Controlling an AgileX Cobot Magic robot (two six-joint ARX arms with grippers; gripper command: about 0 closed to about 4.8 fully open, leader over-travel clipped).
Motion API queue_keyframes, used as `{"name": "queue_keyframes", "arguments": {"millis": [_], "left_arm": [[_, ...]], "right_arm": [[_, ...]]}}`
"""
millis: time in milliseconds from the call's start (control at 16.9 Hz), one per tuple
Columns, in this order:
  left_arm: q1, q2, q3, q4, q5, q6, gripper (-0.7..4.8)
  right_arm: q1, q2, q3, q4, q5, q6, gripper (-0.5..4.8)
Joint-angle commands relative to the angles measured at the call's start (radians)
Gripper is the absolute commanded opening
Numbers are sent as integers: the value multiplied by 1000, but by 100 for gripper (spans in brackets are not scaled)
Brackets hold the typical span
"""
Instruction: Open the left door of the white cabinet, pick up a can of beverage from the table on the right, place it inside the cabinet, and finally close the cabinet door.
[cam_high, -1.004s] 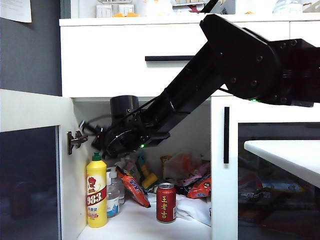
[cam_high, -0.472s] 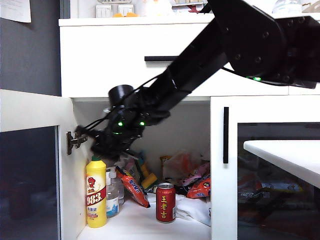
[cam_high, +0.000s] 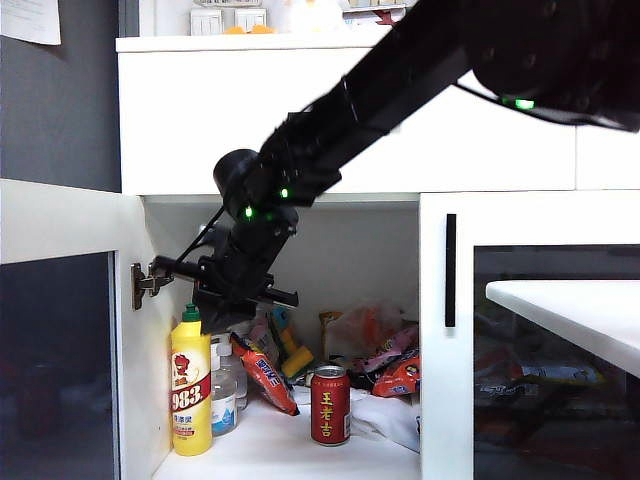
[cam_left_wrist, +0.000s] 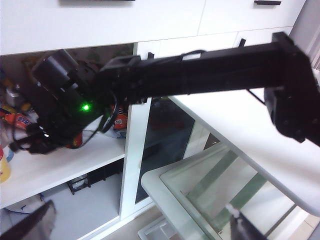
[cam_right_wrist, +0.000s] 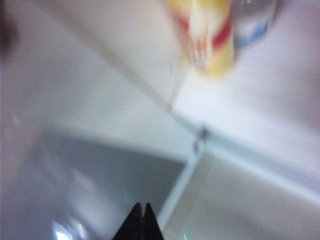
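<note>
The small red drink can (cam_high: 332, 404) stands inside the big white cabinet (cam_high: 300, 120), so only closing remains. Right gripper (cam_right_wrist: 141, 220), jaws shut and empty, hangs by the open glass door (cam_high: 60, 330); left gripper (cam_left_wrist: 140, 227), jaws wide and empty, waits outside.

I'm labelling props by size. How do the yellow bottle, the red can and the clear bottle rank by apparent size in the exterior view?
1. yellow bottle
2. red can
3. clear bottle, though partly hidden, so unsure.

A home pantry — white cabinet (cam_high: 300, 110) crammed with snacks (cam_high: 390, 375).
</note>
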Motion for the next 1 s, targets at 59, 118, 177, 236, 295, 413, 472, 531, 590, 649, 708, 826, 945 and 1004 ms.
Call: {"name": "queue_keyframes", "arguments": {"millis": [59,118,177,236,295,413,472,531,590,649,708,826,945,1004], "left_arm": [[0,1,4,15,-2,3,479],[0,1,4,20,-2,3,479],[0,1,5,34,-2,3,479],[0,1,11,38,-3,3,479],[0,1,24,39,-3,3,479],[0,1,48,42,-2,3,479],[0,1,55,42,-2,3,479],[0,1,64,39,-2,3,479],[0,1,71,36,-2,3,479],[0,1,76,37,-2,3,479],[0,0,79,43,0,3,479],[0,0,79,42,1,2,479],[0,0,79,43,0,-4,479],[0,0,79,45,-3,-4,479]], "right_arm": [[-2,-49,4,-154,-45,-39,-5],[-1,-57,4,-209,-45,-62,-5],[-1,-64,4,-301,-42,-101,-5],[-3,-69,5,-364,-43,-124,-5],[-8,-88,5,-439,-36,-177,-5],[-16,-153,5,-511,-21,-217,-5],[-21,-194,5,-535,-11,-235,-5],[-30,-244,5,-566,-2,-262,-5],[-37,-298,5,-606,23,-285,-5],[-47,-350,5,-640,35,-303,-5],[-64,-440,5,-687,39,-306,-5],[-77,-592,5,-734,47,-305,-5],[-77,-820,5,-755,77,-310,-5],[-75,-897,5,-763,101,-323,-5]]}}
